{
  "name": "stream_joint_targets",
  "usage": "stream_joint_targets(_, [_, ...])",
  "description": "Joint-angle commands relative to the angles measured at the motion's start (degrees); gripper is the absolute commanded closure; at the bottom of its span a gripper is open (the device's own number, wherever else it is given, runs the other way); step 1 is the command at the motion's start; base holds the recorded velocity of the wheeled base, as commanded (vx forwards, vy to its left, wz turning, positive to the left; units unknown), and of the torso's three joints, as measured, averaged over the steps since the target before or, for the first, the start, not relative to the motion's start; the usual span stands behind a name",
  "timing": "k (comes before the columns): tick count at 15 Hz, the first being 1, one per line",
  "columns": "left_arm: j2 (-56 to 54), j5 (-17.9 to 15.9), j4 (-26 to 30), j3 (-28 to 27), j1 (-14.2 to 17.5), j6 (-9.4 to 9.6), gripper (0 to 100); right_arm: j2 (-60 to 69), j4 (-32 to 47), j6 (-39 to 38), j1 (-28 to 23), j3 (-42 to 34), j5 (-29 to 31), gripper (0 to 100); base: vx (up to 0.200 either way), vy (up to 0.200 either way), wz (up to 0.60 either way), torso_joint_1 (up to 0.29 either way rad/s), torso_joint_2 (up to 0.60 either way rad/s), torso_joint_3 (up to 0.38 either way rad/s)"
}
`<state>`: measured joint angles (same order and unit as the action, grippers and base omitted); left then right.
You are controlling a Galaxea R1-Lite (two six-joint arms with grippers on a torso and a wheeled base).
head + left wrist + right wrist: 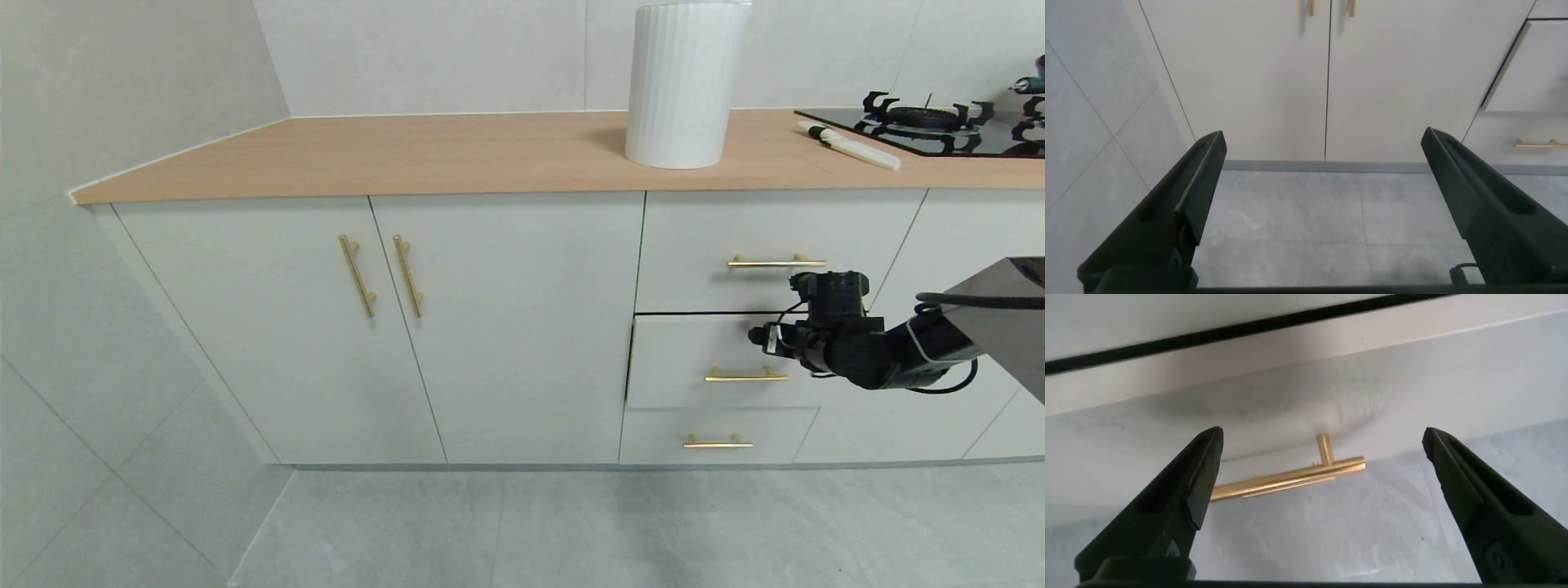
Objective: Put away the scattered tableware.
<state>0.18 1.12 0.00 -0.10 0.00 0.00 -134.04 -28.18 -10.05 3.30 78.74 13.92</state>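
**Right gripper spread before the middle drawer**

The right gripper (761,335) hangs just in front of the middle drawer (694,351), which is slightly ajar. Its 2 fingers are apart, and the drawer's gold handle (1290,480) shows between them without touching either. The white utensil (849,145) lies on the countertop (408,155) above and right of that drawer, beside the stove (922,122). The left gripper (1323,139), fingers also spread, hangs over the floor (1315,220) left of the drawer, facing 2 cabinet doors (1249,73).
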Motion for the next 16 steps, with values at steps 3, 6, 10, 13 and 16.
stream_joint_targets(3, [0.0, 0.0, 0.0, 0.0, 0.0, 0.00, 0, -4.9, -5.1, -0.2, 0.0, 2.8, 3.8, 0, 0.000, 0.000, 0.00, 0.000, 0.00, 0.000])
stream_joint_targets(6, [0.0, 0.0, 0.0, 0.0, 0.0, 0.00, 0, -5.5, -6.9, -0.9, -0.1, 3.9, 4.2, 0, 0.000, 0.000, 0.00, 0.000, 0.00, 0.000])
stream_joint_targets(10, [0.0, 0.0, 0.0, 0.0, 0.0, 0.00, 0, -4.2, -6.9, -2.6, -0.2, 3.8, 4.4, 0, 0.000, 0.000, 0.00, 0.000, 0.00, 0.000])
stream_joint_targets(13, [0.0, 0.0, 0.0, 0.0, 0.0, 0.00, 0, 7.5, -6.9, -2.5, 0.1, -6.0, 3.7, 0, 0.000, 0.000, 0.00, 0.000, 0.00, 0.000])
stream_joint_targets(16, [0.0, 0.0, 0.0, 0.0, 0.0, 0.00, 0, 24.6, -7.0, -2.4, 1.4, -19.9, 3.7, 0, 0.000, 0.000, 0.00, 0.000, 0.00, 0.000])
